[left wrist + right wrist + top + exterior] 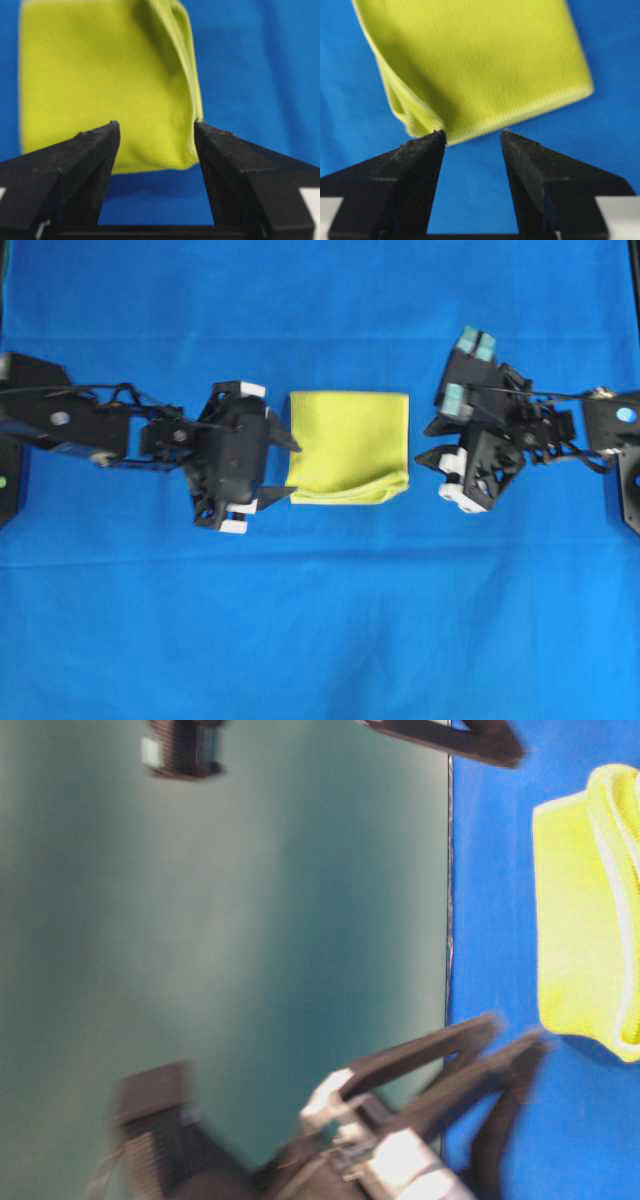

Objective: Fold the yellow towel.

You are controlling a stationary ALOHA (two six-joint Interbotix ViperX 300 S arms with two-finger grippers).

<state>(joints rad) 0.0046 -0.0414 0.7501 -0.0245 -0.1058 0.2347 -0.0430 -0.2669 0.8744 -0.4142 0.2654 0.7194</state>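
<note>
The yellow towel (349, 445) lies folded into a small, layered rectangle in the middle of the blue cloth, with its thick folded edge toward the front. It also shows in the table-level view as the yellow towel (585, 910). My left gripper (292, 468) sits just off the towel's left edge, open and holding nothing. In the left wrist view the left gripper (156, 125) frames the near edge of the towel (100, 75) without touching it. My right gripper (428, 443) is off the towel's right edge. Seen from the wrist, the right gripper (472, 132) is open, just short of the towel (480, 60).
The large blue cloth (320, 620) covers the whole table surface. A dark green wall (250, 920) fills much of the table-level view.
</note>
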